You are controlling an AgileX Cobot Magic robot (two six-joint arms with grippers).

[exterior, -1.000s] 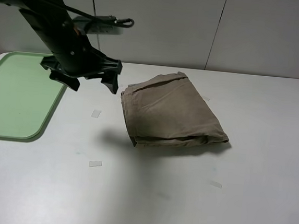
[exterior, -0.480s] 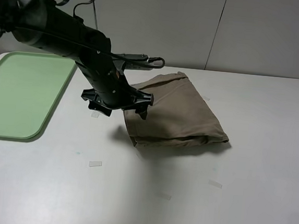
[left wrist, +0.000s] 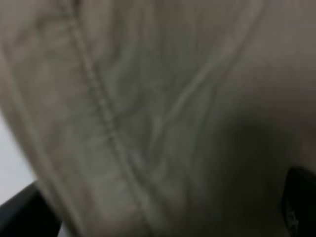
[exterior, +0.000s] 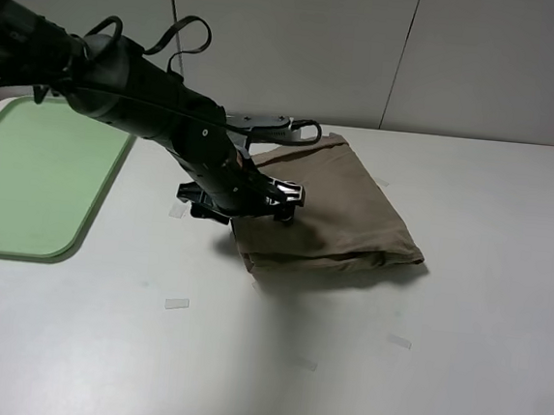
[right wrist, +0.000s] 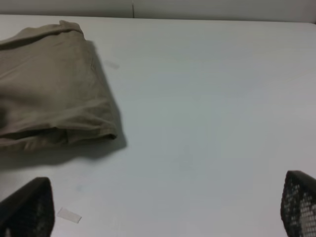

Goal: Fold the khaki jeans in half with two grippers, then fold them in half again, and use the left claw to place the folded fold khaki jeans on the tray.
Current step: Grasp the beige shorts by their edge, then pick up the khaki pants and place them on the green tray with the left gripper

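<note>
One pair of khaki jeans (exterior: 344,213), folded into a thick packet, lies mid-table (exterior: 358,389). One tray (exterior: 27,176) sits at far left, well apart. At least three tape scraps (exterior: 176,304). One left claw (exterior: 243,203), jaws released and spread wide, sits low over the packet's tray-side edge, with cloth filling the gap between its fingers (left wrist: 19,215).

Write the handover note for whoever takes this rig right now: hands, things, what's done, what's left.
Left hand: open, low at the left edge of the khaki jeans, cloth between its fingers, not gripped.
Right hand: open, empty, over the table, clear of the jeans.
Jeans: folded bundle mid-table. Tray: far left, apart from them.
Done: both folds, judging by the bundle.
Left: close the left hand on the bundle, carry it to the tray, release.
</note>
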